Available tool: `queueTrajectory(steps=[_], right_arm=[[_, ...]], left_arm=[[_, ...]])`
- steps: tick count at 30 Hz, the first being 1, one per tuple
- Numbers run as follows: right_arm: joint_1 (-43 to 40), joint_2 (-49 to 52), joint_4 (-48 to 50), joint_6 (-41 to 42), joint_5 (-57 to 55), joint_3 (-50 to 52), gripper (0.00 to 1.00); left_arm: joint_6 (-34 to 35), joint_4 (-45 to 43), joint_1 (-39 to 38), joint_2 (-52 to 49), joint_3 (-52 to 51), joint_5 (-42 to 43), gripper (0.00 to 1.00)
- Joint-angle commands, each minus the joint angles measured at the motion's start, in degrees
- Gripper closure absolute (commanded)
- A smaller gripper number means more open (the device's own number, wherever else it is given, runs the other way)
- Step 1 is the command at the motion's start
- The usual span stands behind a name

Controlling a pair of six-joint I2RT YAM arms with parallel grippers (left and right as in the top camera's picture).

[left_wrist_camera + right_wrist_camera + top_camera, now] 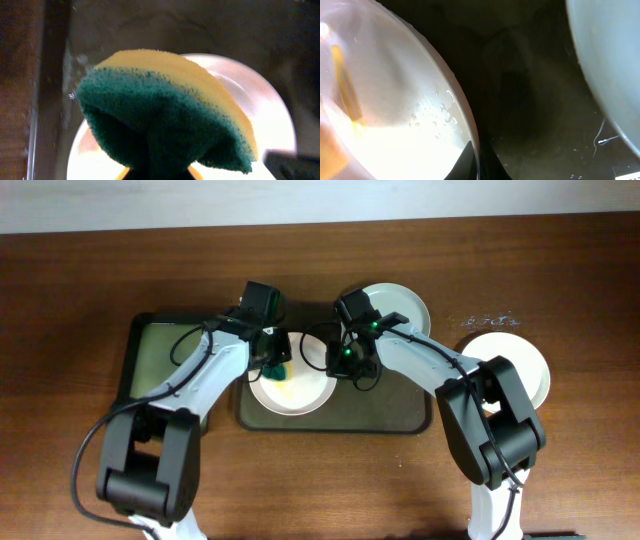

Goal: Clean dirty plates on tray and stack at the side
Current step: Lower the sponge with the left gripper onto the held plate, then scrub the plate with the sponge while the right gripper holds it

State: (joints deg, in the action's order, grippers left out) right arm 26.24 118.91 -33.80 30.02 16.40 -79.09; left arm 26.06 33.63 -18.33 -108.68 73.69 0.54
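Observation:
A white plate with yellow smears lies at the left of the large dark tray. My left gripper is shut on a green-yellow sponge over the plate's far-left edge. In the left wrist view the sponge fills the frame above the plate, hiding the gripper. My right gripper is shut on the plate's right rim; the right wrist view shows the gripper astride the plate. A second plate sits at the tray's far-right corner. A third plate lies on the table at the right.
A smaller dark tray stands left of the large tray, under my left arm. The brown wooden table surrounds both trays. The second plate lies close to my right gripper, across bare tray floor.

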Motion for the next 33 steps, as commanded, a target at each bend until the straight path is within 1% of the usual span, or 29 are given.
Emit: queueTrajectory(steps=[1,3,5,8,9,10,13,16,17,19,20,21,22,23,24,26,29,30,32,33], right_arm=[[-0.07,2.49,-0.24,0.33,-2.01,0.44,0.96],[-0.07,2.49,-0.24,0.33,-2.01,0.44,0.96],[-0.07,2.49,-0.02,0.48,-1.79,0.44,0.96],[-0.07,2.49,0.02,0.48,-1.62,0.44,0.96],[-0.07,2.49,0.04,0.50,-1.64,0.44,0.96],[-0.07,2.49,0.11,0.50,-1.62,0.44,0.96],[-0.07,2.49,0.15,0.48,-1.62,0.44,0.96],[-0.07,2.49,0.17,0.48,-1.60,0.44,0.96],[-0.07,2.49,0.17,0.48,-1.57,0.44,0.96],[-0.07,2.49,0.15,0.48,-1.55,0.44,0.96],[-0.07,2.49,0.15,0.48,-1.55,0.44,0.96],[-0.07,2.49,0.15,0.48,-1.49,0.44,0.96],[-0.07,2.49,0.15,0.48,-1.14,0.44,0.96],[-0.09,2.49,0.15,0.48,-0.46,0.44,0.96],[-0.11,2.49,0.13,0.50,0.02,0.44,0.96],[-0.11,2.49,-0.07,0.46,1.16,0.44,0.96],[-0.11,2.49,-0.46,0.46,1.16,0.44,0.96],[-0.11,2.49,-0.44,0.46,1.16,0.44,0.96],[-0.11,2.49,-0.48,0.42,1.16,0.44,0.96],[-0.11,2.49,-0.48,0.28,1.16,0.44,0.96]], left_arm=[[1.73,-4.11,0.09,-4.39,-0.46,-3.26,1.00],[0.79,-6.19,0.24,-4.79,-0.46,-3.45,1.00],[-2.82,-10.29,0.22,-4.87,-0.48,-3.61,1.00],[-3.87,-13.62,0.20,-4.96,-0.48,-3.58,1.00],[-4.00,-13.31,0.15,-5.16,-0.48,-3.56,1.00],[-6.36,-11.45,-0.07,-5.46,-0.48,-2.91,1.00],[-9.33,-1.77,-0.42,-5.92,-0.48,-2.21,1.00],[-17.70,7.67,-0.44,-5.90,-0.46,6.23,1.00],[-19.26,9.05,-0.50,-5.92,-0.46,7.72,1.00],[-27.12,11.56,-1.05,-5.90,-0.26,16.74,1.00],[-29.77,12.13,-1.33,-5.90,-0.17,20.90,1.00],[-30.88,12.41,-1.62,-5.90,-0.09,24.74,1.00],[-29.75,12.31,-1.66,-5.90,-0.09,26.27,1.00],[-23.28,11.52,-1.55,-5.90,-0.09,25.27,1.00],[-16.59,10.51,-1.36,-5.90,-0.09,22.05,1.00],[-3.02,7.41,-0.57,-5.90,-0.09,11.43,1.00],[-2.29,0.68,1.53,-5.90,-0.04,6.21,1.00],[-2.29,-1.46,2.21,-5.90,-0.04,3.04,1.00],[-2.29,-6.36,2.69,-6.25,-0.07,-7.45,1.00],[-2.29,-7.89,2.69,-6.56,-0.07,-10.27,1.00]])
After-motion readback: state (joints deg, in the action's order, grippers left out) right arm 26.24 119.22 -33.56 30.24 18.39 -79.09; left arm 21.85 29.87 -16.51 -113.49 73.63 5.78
